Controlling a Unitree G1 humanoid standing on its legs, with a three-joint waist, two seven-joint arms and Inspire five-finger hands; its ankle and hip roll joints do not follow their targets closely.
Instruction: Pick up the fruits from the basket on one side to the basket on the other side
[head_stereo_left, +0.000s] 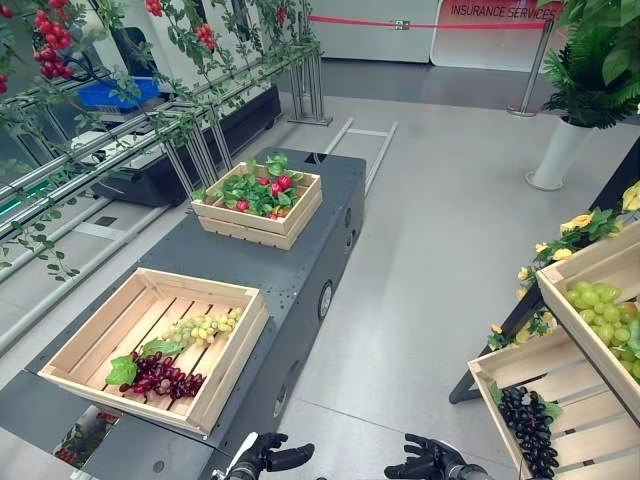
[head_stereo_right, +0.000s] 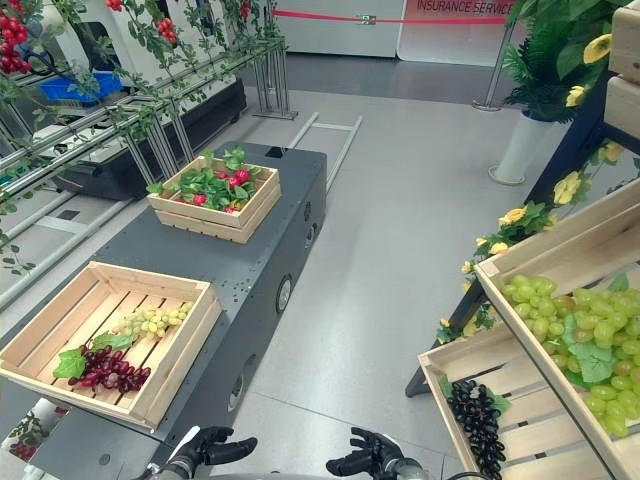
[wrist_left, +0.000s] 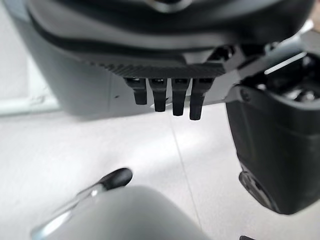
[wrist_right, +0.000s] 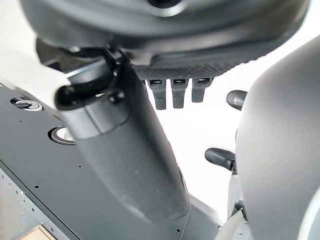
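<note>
In the left eye view, a near wooden crate (head_stereo_left: 232, 350) on a dark platform (head_stereo_left: 300, 250) is seen holding green grapes (head_stereo_left: 203, 328) and red grapes (head_stereo_left: 160, 377). In the right eye view, shelf crates (head_stereo_right: 520, 340) at right are shown with more grapes. In the wrist views, the left hand (wrist_left: 165, 95) and right hand (wrist_right: 177, 90) are seen with fingers relaxed, apart, holding nothing.

Left hand (head_stereo_left: 268, 455) and right hand (head_stereo_left: 425, 462), at the lower edge of the frame: dark, glossy black, with jointed fingers. The back of the left hand bears a white cover. Wrist views: ribbed black palm edge, blocky black fingertips (wrist_left: 173, 102), silver-grey arm casing.
</note>
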